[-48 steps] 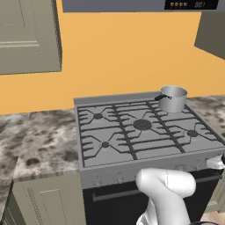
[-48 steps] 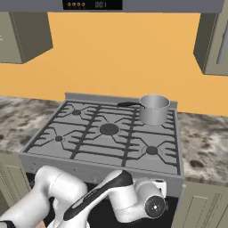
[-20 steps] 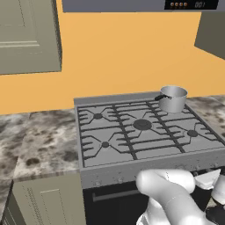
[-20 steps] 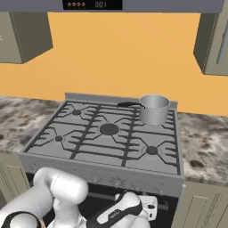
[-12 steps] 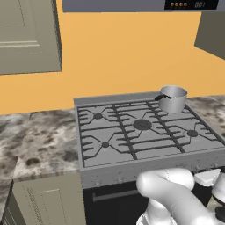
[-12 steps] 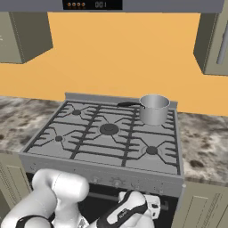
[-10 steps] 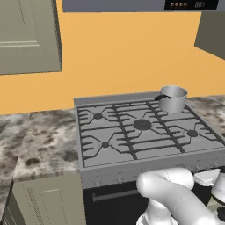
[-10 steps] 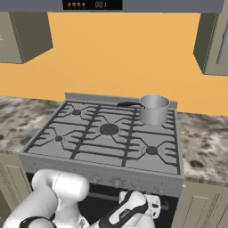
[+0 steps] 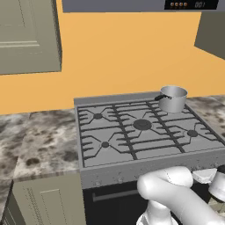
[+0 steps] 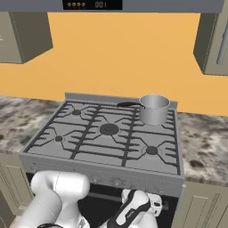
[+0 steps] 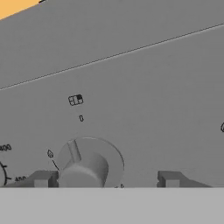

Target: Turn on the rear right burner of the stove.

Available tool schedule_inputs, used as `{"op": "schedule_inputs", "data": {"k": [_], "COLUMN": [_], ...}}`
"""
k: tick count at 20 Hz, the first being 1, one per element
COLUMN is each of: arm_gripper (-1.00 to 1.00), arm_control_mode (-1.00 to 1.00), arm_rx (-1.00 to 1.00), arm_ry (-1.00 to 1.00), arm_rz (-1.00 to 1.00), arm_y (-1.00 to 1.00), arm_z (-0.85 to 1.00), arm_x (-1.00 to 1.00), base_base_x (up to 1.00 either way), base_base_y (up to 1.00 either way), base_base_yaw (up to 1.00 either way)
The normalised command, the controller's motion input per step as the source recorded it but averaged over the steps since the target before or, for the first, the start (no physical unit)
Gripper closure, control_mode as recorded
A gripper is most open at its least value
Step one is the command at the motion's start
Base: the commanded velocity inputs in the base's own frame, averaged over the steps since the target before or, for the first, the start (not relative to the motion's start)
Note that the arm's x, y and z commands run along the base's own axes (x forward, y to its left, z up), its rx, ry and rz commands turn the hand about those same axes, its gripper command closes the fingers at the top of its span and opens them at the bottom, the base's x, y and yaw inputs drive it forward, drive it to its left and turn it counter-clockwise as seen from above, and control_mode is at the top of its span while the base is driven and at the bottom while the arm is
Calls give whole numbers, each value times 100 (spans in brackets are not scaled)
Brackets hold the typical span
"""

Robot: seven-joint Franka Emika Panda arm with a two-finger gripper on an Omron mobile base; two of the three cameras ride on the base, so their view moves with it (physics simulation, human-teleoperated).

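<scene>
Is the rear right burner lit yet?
It appears off: no flame shows around the pot sitting on the stove's rear right grate. In the hand view, the gripper is open, fingertips either side of a knob.

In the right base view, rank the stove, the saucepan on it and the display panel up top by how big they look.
1. The stove, by far the largest.
2. The saucepan on its rear right burner.
3. The display panel, slightly smaller in area; it sits farther forward, so its true size against the saucepan is unsure.

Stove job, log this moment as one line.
phase: approaching knob | pincer: open, fingertips either side of a stove front knob, not closed on it | saucepan: on rear right burner
</scene>
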Motion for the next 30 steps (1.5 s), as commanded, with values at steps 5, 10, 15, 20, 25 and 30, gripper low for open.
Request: {"op": "schedule_inputs", "data": {"k": [5, 10, 15, 20, 25, 30], "arm_gripper": [100, 100, 100, 100, 100, 100], "arm_control_mode": [-100, -100, -100, -100, -100, -100], "arm_rx": [1, 0, -10, -40, -52, -51], "arm_ry": [0, 0, 0, 0, 0, 0], "arm_rz": [0, 0, 4, 4, 1, 1], "arm_y": [0, 0, 27, 14, 0, 0], "arm_z": [-5, 0, 9, 2, 0, 0], "arm_x": [13, 0, 0, 0, 1, 0], "base_base_x": [0, 0, 0, 0, 0, 0], "base_base_y": [0, 0, 0, 0, 0, 0], "base_base_yaw": [0, 0, 0, 0, 0, 0]}}
